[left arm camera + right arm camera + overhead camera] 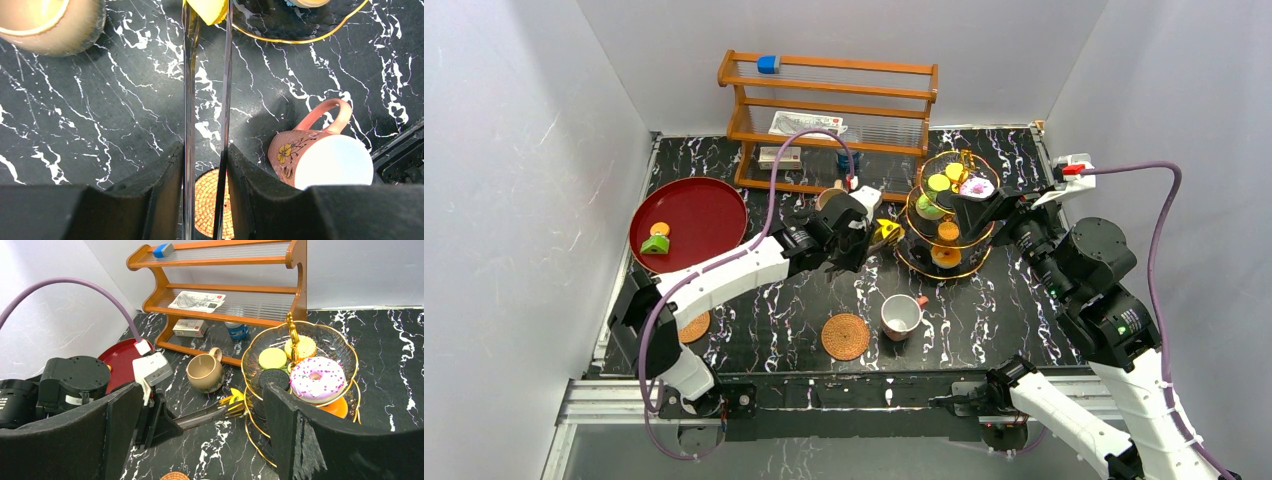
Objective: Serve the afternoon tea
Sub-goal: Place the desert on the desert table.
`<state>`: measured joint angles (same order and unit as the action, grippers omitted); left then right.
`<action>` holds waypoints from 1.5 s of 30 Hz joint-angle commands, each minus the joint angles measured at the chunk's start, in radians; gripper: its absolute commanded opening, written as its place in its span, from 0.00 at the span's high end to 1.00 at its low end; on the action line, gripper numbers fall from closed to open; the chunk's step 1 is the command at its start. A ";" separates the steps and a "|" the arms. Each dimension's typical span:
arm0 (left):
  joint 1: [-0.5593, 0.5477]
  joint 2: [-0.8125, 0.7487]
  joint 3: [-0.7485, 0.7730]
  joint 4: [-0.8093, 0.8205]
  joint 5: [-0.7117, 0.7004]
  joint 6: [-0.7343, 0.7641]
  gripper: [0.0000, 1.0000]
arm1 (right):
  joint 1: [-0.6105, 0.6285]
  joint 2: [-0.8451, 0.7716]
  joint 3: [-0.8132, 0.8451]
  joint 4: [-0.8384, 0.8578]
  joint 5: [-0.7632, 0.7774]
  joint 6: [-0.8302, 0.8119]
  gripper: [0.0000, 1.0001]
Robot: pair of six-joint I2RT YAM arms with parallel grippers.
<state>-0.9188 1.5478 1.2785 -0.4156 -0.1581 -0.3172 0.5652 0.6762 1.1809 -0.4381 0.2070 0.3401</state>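
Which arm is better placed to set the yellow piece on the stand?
Left: the left hand holds tongs pinching the yellow piece beside the stand; the right hand is open, empty.

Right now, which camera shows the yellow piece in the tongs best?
Right wrist: the yellow piece is clear at the tips of the tongs, beside the stand. Left wrist cuts it off at the top edge; top external shows it small.

Two coasters, two cups, one tiered stand, one red tray, one wooden rack, one pair of tongs
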 commanded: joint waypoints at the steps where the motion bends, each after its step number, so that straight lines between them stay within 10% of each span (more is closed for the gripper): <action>1: -0.008 0.001 0.041 0.056 0.040 0.018 0.76 | 0.004 0.004 -0.001 0.068 0.008 -0.009 0.01; 26: -0.045 0.100 0.085 0.131 0.092 0.036 0.75 | 0.003 0.014 -0.004 0.074 0.010 -0.013 0.02; 45: -0.046 0.074 0.057 0.134 0.078 0.033 0.50 | 0.003 0.030 0.002 0.077 0.009 -0.014 0.01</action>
<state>-0.9596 1.7081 1.3308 -0.2855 -0.0673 -0.2798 0.5652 0.7067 1.1667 -0.4271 0.2073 0.3367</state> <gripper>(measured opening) 0.495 0.984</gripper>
